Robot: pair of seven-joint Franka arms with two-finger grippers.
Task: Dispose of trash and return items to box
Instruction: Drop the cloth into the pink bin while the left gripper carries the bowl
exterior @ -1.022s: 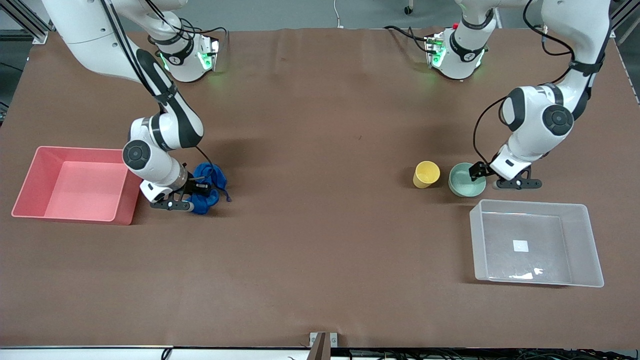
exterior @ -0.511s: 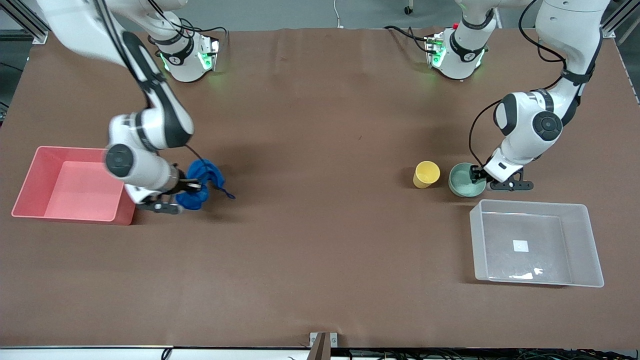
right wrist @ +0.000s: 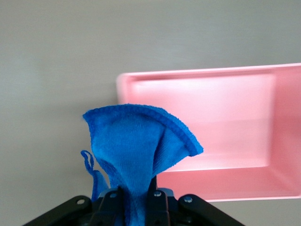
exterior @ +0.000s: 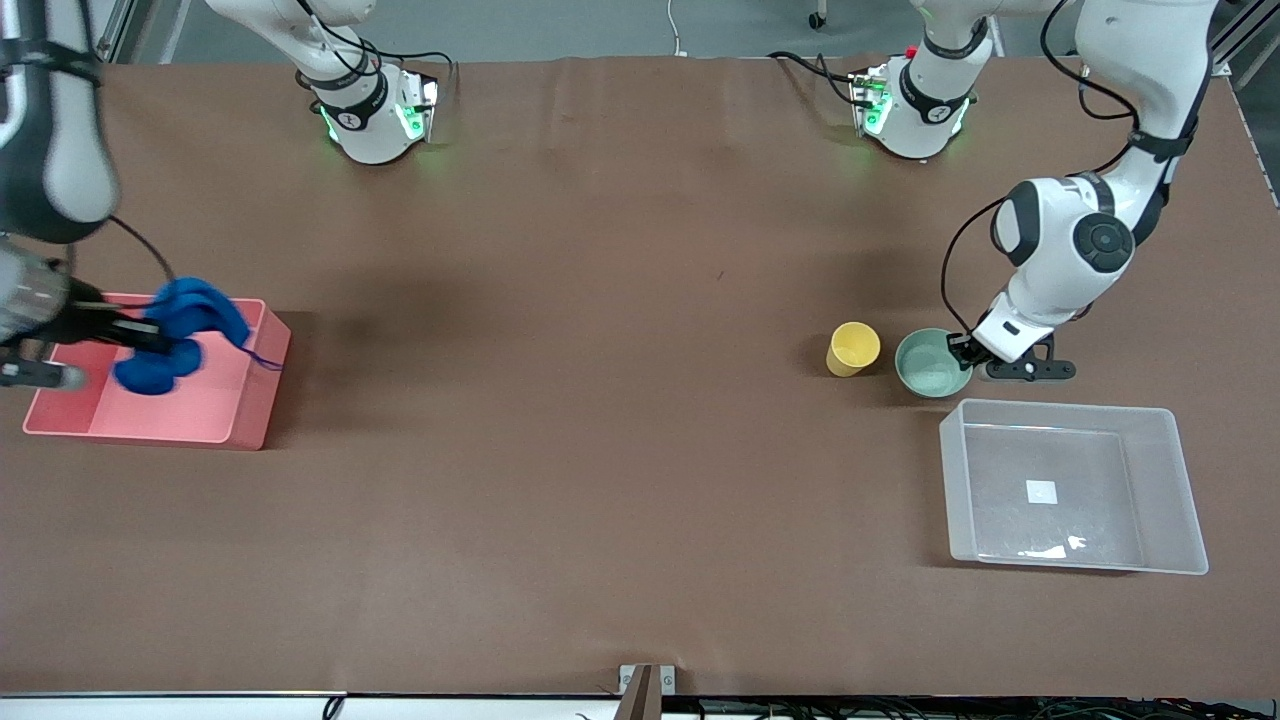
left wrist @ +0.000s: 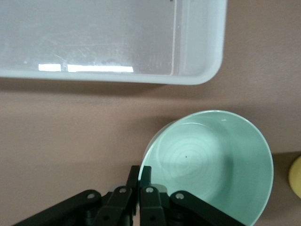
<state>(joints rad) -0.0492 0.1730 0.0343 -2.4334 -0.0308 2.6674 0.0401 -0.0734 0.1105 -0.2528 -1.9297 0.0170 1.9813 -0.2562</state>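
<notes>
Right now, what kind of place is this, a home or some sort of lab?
Most likely a robotics lab, not a home: two arms bolted to a brown-covered table, the right gripper holding blue fabric over a pink bin, the left gripper pinching a green bowl.

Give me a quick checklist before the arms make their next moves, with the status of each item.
1. Right gripper shut on the royal-blue soft fabric cloth: ok.
2. Cloth carried over the pink rectangular bin: ok.
3. Cloth released into that bin: not ok, not yet dropped.
4. Left gripper shut on the rim of the shallow mint-green round bowl: ok.
5. Bowl in the clear translucent plastic box: not ok, on the table beside it.
6. Small yellow cup boxed: not ok, upright beside the bowl.
</notes>
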